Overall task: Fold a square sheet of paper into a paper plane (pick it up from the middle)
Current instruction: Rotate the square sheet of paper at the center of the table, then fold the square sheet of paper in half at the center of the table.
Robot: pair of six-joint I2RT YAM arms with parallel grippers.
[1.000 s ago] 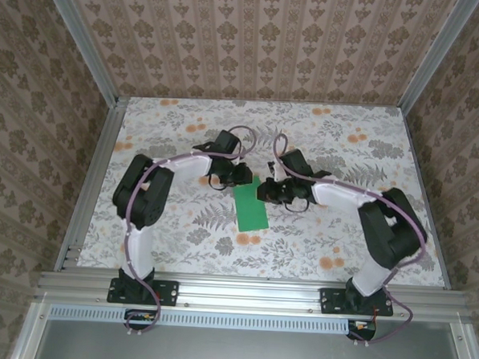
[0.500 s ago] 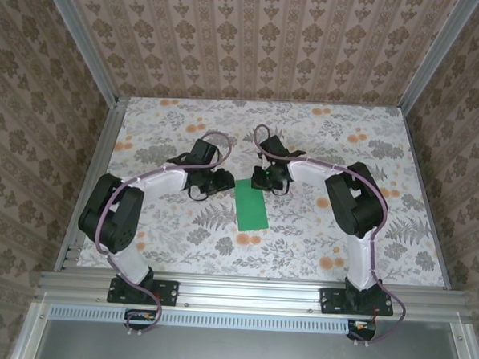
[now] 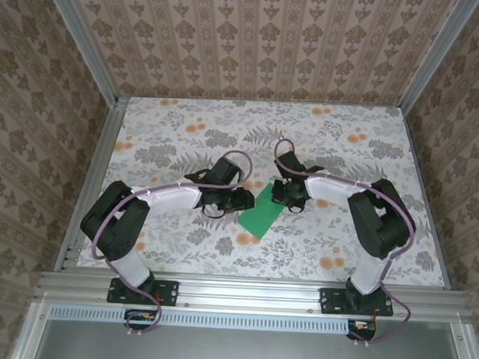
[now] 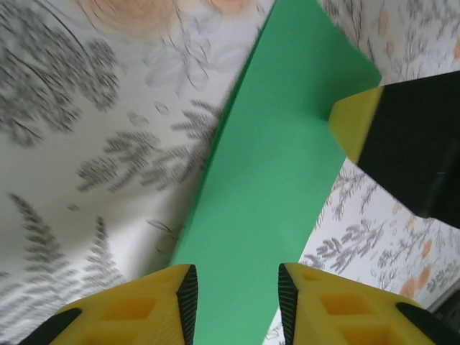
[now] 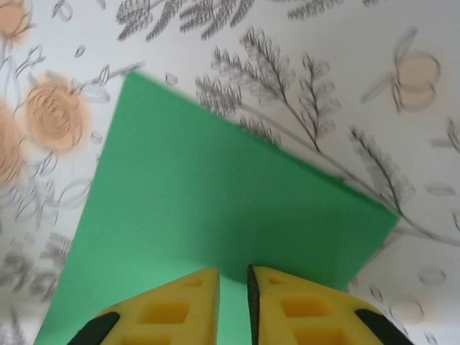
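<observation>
The bright green sheet of paper lies flat on the flowered table as a folded narrow rectangle, its far end tilted to the right. My left gripper is at the paper's left long edge. Its jaws stand open, with the green paper running underneath the gap. My right gripper is over the far right corner. Its fingers are a narrow slit apart, tips down on the paper. One right fingertip rests on the paper's far end in the left wrist view.
The table top has a grey leaf and orange flower print. Aluminium rails frame it on the left, right and near side, and patterned walls close it in. Both arms reach inward towards the middle.
The paper has turned from lying straight to slanting, far end to the right. The left gripper has moved right to its edge. The right gripper has come nearer and its jaws have parted a little.
</observation>
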